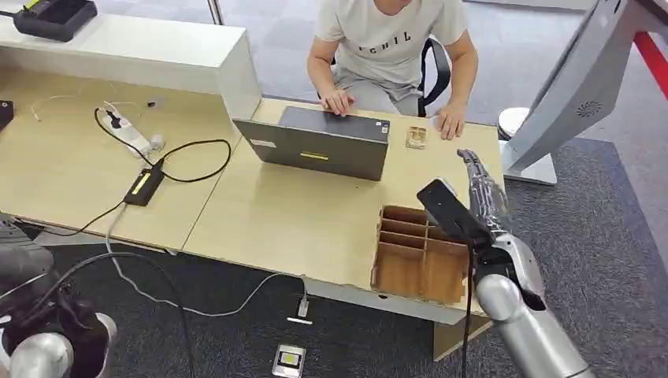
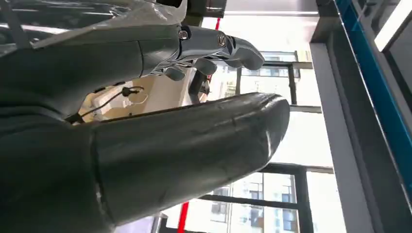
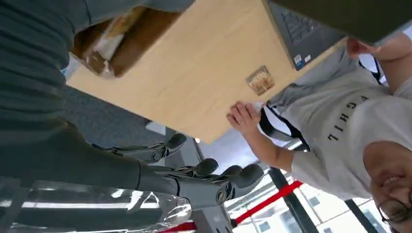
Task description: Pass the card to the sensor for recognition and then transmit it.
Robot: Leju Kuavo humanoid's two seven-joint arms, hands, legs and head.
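Note:
A small brown patterned card [image 1: 416, 137] lies flat on the wooden desk [image 1: 315, 213], beside the seated person's hand [image 1: 450, 122]; in the right wrist view the card [image 3: 261, 80] sits near the desk's far edge. My right hand [image 1: 482, 189] is raised above the desk's right end, over the divided wooden box [image 1: 417, 256], well short of the card. Its fingers [image 3: 209, 174] are stretched out and apart with nothing in them. My left hand [image 2: 214, 53] hangs low, away from the desk, thumb and fingers apart and holding nothing.
A person [image 1: 390, 39] sits across the desk at a grey laptop [image 1: 323, 142]. A power strip [image 1: 130, 134], a black adapter [image 1: 144, 187] and cables lie on the left desk. A grey stand [image 1: 567, 94] rises at the right. A small device [image 1: 289, 361] lies on the floor.

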